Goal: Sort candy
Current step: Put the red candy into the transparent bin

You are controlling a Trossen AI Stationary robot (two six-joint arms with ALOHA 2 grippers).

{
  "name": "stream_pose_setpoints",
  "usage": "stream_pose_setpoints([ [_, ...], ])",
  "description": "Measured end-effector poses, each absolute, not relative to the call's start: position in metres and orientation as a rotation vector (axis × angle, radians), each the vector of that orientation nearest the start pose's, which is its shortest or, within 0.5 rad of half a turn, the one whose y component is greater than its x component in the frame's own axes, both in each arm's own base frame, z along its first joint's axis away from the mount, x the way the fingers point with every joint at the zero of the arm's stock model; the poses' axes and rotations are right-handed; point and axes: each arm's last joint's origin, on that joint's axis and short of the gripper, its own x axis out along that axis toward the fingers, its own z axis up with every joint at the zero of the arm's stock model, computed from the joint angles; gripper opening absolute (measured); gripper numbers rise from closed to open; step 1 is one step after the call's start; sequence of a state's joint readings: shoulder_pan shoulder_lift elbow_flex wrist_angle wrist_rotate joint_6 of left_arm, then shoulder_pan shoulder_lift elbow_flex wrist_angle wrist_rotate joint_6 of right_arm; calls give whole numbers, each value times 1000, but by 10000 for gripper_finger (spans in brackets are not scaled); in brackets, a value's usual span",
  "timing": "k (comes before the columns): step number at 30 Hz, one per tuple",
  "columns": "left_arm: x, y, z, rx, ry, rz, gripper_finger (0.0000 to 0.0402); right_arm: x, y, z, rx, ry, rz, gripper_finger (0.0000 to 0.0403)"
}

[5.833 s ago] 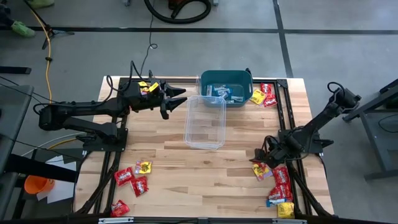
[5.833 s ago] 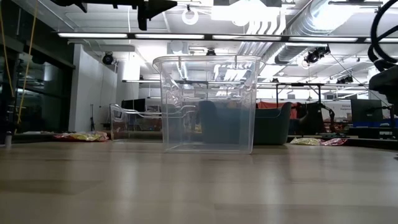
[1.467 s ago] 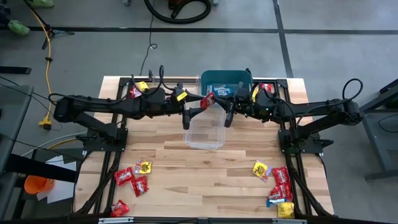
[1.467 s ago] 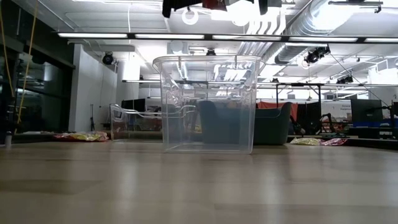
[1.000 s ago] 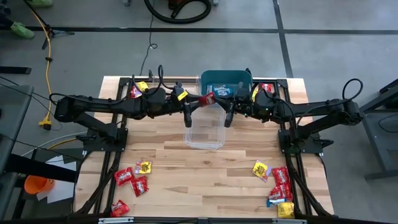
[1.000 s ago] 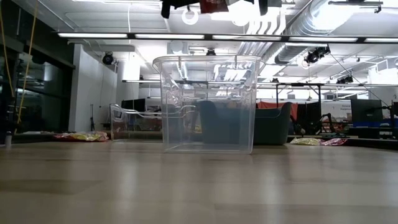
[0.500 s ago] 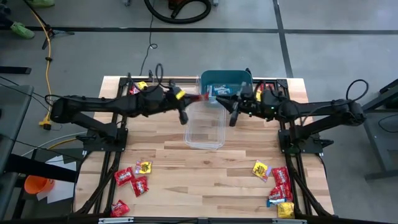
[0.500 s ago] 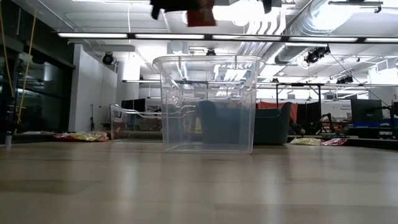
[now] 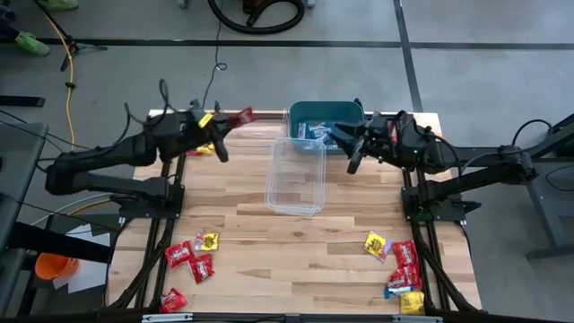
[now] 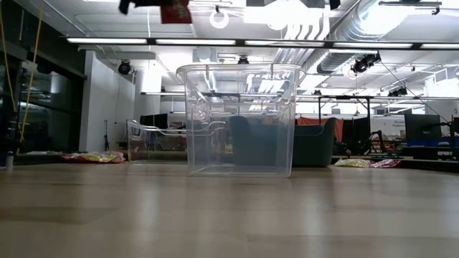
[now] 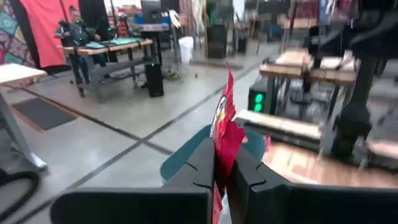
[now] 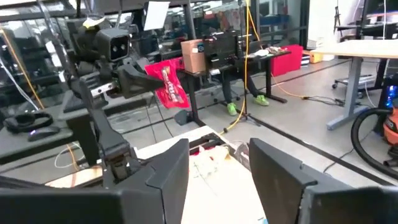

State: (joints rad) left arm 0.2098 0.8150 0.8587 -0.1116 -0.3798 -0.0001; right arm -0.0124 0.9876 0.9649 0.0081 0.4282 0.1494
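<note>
Near edge of the bench (image 9: 296, 269): loose candy, none in a container yet. One cluster of red and yellow packets (image 9: 190, 256) lies at the near left corner. A second cluster (image 9: 401, 265) of red, yellow and light blue packets lies at the near right.

Mid-bench: clear tub (image 9: 296, 175), upright. It looks empty from above and from the low view (image 10: 238, 118).

Far side: teal bin (image 9: 326, 126) touches the clear tub's far rim and holds a few light blue packets. More red and yellow candy (image 9: 384, 135) lies just beside the bin on the right, partly hidden by the right arm.

Left gripper (image 9: 235, 119) is raised above the far left of the bench, jaws clenched on a red packet (image 9: 244, 115). The left wrist view shows the red packet (image 11: 225, 127) standing up edgewise between the jaws. The right wrist view sees it (image 12: 166, 84) hanging free in the air. A small pile of red and yellow packets (image 9: 203, 145) lies below and behind this gripper, mostly hidden by the arm.

Right gripper (image 9: 345, 144) hovers beside the teal bin's right end, jaws released, nothing in them.

Judgement: the step in hand is to carry the red packet to its own tub. The destination is most likely the second clear tub at the far side, left of the teal bin, though I cannot be sure.

To do it well:
- Keep the pinch firm, since the wrapper is slick and thin.
- Lower close to the tub before letting go, so the light packet does not flutter or slide off the edge.
- Keep the arm clear of the tub rim.
</note>
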Motion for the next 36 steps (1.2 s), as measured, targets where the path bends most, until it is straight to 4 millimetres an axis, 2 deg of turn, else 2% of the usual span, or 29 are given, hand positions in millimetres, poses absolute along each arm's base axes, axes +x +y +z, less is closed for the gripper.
stream_pose_setpoints([
  [5, 159, 45, 319, -109, -33, 594, 0, 217, -15, 375, 150, -10, -442, 162],
  [11, 164, 63, 307, -194, -19, 737, 0, 220, -15, 373, 172, -11, -453, 162],
  [14, 169, 84, 310, -206, 78, 789, 0, 221, -15, 373, 172, -7, -457, 162],
  [19, 177, 138, 306, -260, 335, 823, 0, 222, -16, 371, 170, -4, -482, 162],
  [25, 186, 202, 272, -419, 501, 860, 0, 222, -17, 371, 181, -9, -516, 162],
  [30, 192, 219, 241, -540, 619, 879, 18, 222, -17, 371, 194, -11, -521, 162],
  [36, 197, 220, 228, -562, 686, 866, 71, 222, -17, 371, 212, -16, -521, 162],
])
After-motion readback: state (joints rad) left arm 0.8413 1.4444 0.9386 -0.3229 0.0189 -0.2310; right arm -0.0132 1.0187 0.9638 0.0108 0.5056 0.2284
